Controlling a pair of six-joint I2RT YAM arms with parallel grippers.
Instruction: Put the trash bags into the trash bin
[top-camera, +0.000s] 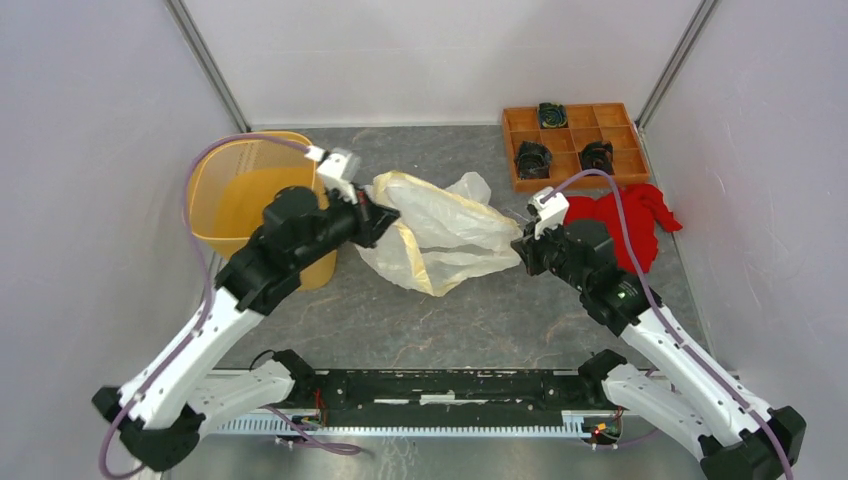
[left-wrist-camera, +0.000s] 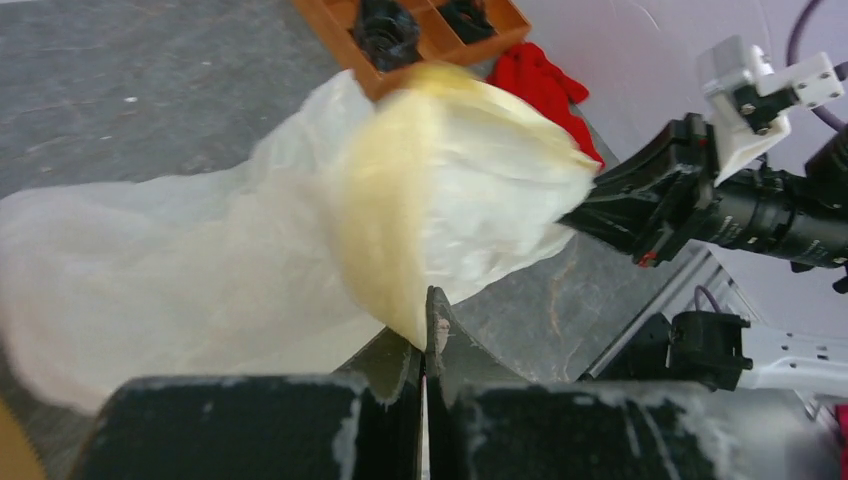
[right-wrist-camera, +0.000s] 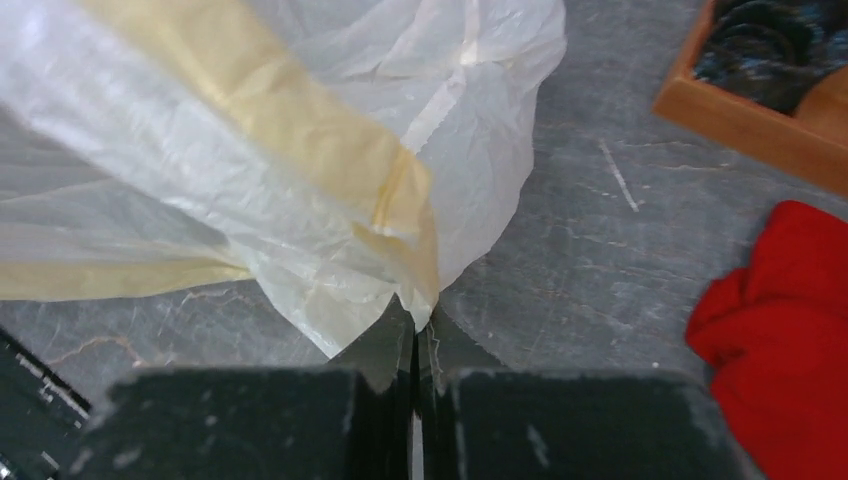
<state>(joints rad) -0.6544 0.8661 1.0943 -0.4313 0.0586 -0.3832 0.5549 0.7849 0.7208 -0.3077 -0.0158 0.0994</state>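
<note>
Spanning the counter (top-camera: 480, 315), the trash bag (top-camera: 440, 230) is pinched at opposite ends: left fingers (left-wrist-camera: 438, 325) closed on it beside the trash bin (top-camera: 222, 170), right fingers (right-wrist-camera: 388, 345) likewise clamped.

One trash bag (top-camera: 440, 235), one bin (top-camera: 215, 215), one red cloth (top-camera: 625, 220), one tray (top-camera: 620, 116)

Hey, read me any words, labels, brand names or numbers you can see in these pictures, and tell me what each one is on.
No readable text in any view.
Trash bag: plain plastic, no print.
Trash bin: no label visible.
Compartment tray: no markings.
Red cloth: no tag or lettering visible.
Robot arms: no lettering can be made out.
</note>
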